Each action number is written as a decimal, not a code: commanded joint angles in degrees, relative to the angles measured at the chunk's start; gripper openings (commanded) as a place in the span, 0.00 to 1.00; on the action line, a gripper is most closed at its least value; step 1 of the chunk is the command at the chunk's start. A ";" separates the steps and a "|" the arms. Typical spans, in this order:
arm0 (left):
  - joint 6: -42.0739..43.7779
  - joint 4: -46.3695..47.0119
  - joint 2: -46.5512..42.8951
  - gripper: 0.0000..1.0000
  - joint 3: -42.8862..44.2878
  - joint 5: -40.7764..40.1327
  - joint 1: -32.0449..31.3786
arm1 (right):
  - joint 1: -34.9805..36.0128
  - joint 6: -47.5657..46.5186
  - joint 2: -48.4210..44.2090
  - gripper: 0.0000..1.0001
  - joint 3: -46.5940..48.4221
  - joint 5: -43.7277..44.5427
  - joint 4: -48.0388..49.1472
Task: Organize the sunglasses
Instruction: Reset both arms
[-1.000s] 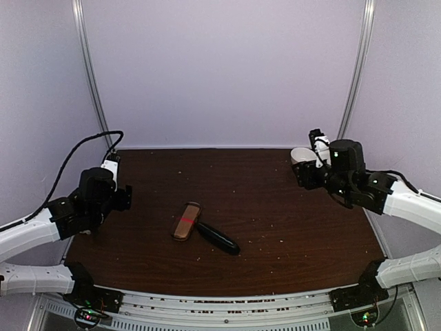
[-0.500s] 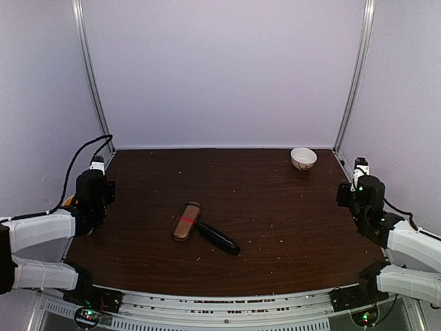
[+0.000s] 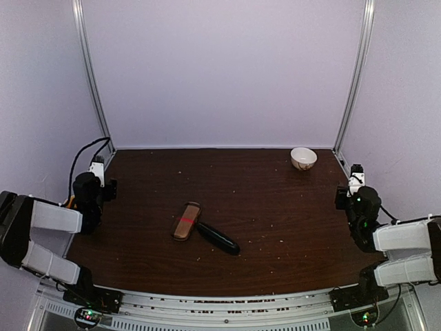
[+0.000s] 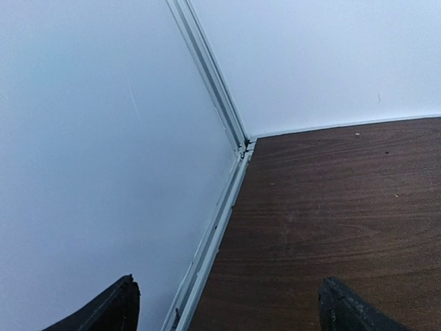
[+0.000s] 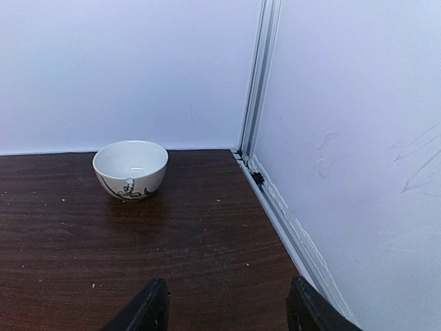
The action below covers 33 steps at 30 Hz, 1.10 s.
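No sunglasses show in any view; they are hidden or out of view. A brown wooden case (image 3: 187, 221) with a red mark and a black oblong case (image 3: 218, 238) lie side by side, both shut, at the middle front of the table. My left gripper (image 4: 227, 310) is open and empty at the table's left edge, facing the back left corner. My right gripper (image 5: 224, 310) is open and empty at the right edge, facing the back right corner. In the top view the left gripper (image 3: 98, 172) and the right gripper (image 3: 355, 178) are folded back near their bases.
A white bowl (image 3: 303, 158) with a dark pattern stands at the back right corner; it also shows in the right wrist view (image 5: 130, 169). Aluminium rails (image 4: 220, 207) and white walls close the table on three sides. Small crumbs dot the dark wooden tabletop (image 3: 275, 200).
Both arms have pulled back from over the table toward their own side edges and folded low. The cases and the bowl have not moved.
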 commanded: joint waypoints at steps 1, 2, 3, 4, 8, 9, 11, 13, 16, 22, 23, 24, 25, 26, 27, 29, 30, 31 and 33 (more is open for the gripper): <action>-2.40 8.63 3.87 0.94 1.05 9.28 3.40 | -4.10 0.62 4.80 0.60 0.90 -8.11 14.00; -3.13 7.62 3.79 0.94 1.49 10.52 4.12 | -5.12 1.51 6.69 0.59 0.84 -10.01 15.90; -3.38 8.76 4.05 0.94 1.26 11.95 4.87 | -5.98 2.04 8.81 0.59 0.91 -11.38 17.95; -3.80 8.87 4.12 0.94 1.02 13.12 5.69 | -6.51 2.33 11.30 0.59 0.74 -12.50 20.98; -5.85 11.85 5.55 0.94 -0.27 18.56 8.50 | -7.16 1.92 13.09 0.61 2.05 -15.80 18.61; -5.82 12.32 5.87 0.94 -0.42 19.03 8.65 | -7.38 1.70 13.78 0.62 3.28 -16.79 17.67; -5.59 12.78 6.09 0.95 -0.70 19.62 8.71 | -7.98 2.58 13.92 0.70 4.06 -16.97 16.51; -5.50 12.99 6.19 0.95 -0.74 19.73 8.71 | -8.13 3.19 13.92 0.79 4.63 -15.47 15.34; -5.51 12.98 6.14 0.96 -0.76 19.60 8.67 | -8.14 2.92 13.92 1.00 4.39 -15.10 15.90; -5.58 13.27 6.18 0.98 -0.98 19.46 8.71 | -8.14 2.94 14.04 1.00 4.35 -15.03 16.28; -5.62 13.33 6.19 0.98 -0.98 19.46 8.72 | -8.18 2.90 14.00 1.00 4.33 -14.98 16.36; -5.63 13.34 6.14 0.98 -0.98 19.46 8.70 | -8.14 2.90 14.07 1.00 4.38 -14.97 16.29; -5.62 13.34 6.14 0.98 -0.98 19.43 8.71 | -8.14 2.90 14.10 1.00 4.43 -15.03 16.28; -5.58 13.64 6.16 0.98 -1.17 19.31 8.72 | -8.14 2.90 14.10 1.00 4.41 -15.01 16.28; -5.52 13.97 6.18 0.98 -1.36 19.35 8.71 | -8.14 2.90 14.08 1.00 4.36 -14.97 16.28; -5.01 14.58 6.27 0.98 -1.57 19.62 8.55 | -8.14 2.90 14.09 1.00 4.39 -14.98 16.19; -4.92 14.54 6.25 0.98 -1.55 19.63 8.54 | -8.14 2.90 14.08 1.00 4.45 -15.04 16.14; -4.98 14.57 6.27 0.98 -1.51 19.63 8.53 | -8.14 2.97 14.08 1.00 4.58 -15.22 16.00; -4.92 14.45 6.32 0.98 -1.42 19.65 8.43 | -8.14 2.98 14.08 1.00 4.55 -15.23 15.93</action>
